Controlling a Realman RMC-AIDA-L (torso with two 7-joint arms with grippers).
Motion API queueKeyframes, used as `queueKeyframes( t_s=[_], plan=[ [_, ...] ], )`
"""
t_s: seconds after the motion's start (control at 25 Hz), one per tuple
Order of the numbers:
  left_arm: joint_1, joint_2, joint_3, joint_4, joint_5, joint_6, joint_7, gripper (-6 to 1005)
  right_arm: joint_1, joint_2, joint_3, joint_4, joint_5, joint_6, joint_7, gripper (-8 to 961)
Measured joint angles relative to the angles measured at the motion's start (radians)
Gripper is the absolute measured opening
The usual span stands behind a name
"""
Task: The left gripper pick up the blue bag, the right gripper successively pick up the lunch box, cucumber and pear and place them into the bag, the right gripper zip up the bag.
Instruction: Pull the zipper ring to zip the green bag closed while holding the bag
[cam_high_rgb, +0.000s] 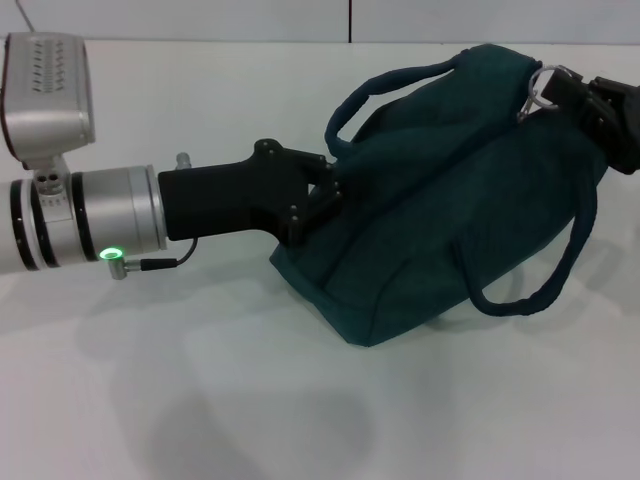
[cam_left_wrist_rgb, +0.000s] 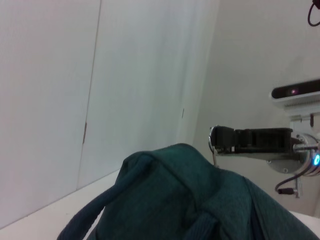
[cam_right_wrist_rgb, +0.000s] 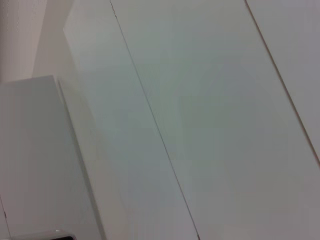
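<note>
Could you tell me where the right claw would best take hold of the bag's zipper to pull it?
Grip the metal ring pull at the blue bag's upper far corner, coming in from the right, where the right claw already sits; the ring stands clear of the fabric.

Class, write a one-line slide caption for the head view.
Left gripper grips the blue bag while right gripper holds its ring zip pull.

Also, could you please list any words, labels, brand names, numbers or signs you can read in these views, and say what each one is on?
None can be read.
The blue bag shows only plain fabric here.
The left gripper, at the bag's side, carries no lettering.
The right gripper, at the ring zip pull, shows none either.
The right wrist view shows only blank white panels.
</note>
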Motion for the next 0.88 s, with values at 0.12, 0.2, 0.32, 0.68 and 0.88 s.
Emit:
queueKeyframes(
  t_s=[0.12, 0.2, 0.32, 0.68, 0.88],
  plan=[
    [0.001, 0.002, 0.0, 0.0, -0.01, 0.006, -0.001, 60, -0.002, -0.001, 0.0, 0.0, 0.008, -0.007, 0.0, 84],
    [0.001, 0.003, -0.001, -0.001, -0.011, 0.006, -0.003, 55, -0.002, 0.0, 0.0, 0.0, 0.011, -0.009, 0.0, 85],
    [0.001, 0.005, 0.002, -0.002, -0.008, 0.011, -0.005, 47, -0.004, 0.001, 0.0, 0.001, 0.022, -0.013, 0.0, 85],
    [0.006, 0.058, -0.004, 0.004, -0.009, 0.17, -0.01, 47, -0.032, -0.01, 0.0, 0.0, 0.069, -0.016, -0.001, 87],
    [0.013, 0.068, -0.013, -0.002, -0.003, 0.201, -0.012, 47, -0.044, -0.009, 0.0, 0.0, 0.07, 0.032, -0.012, 88]
  ],
)
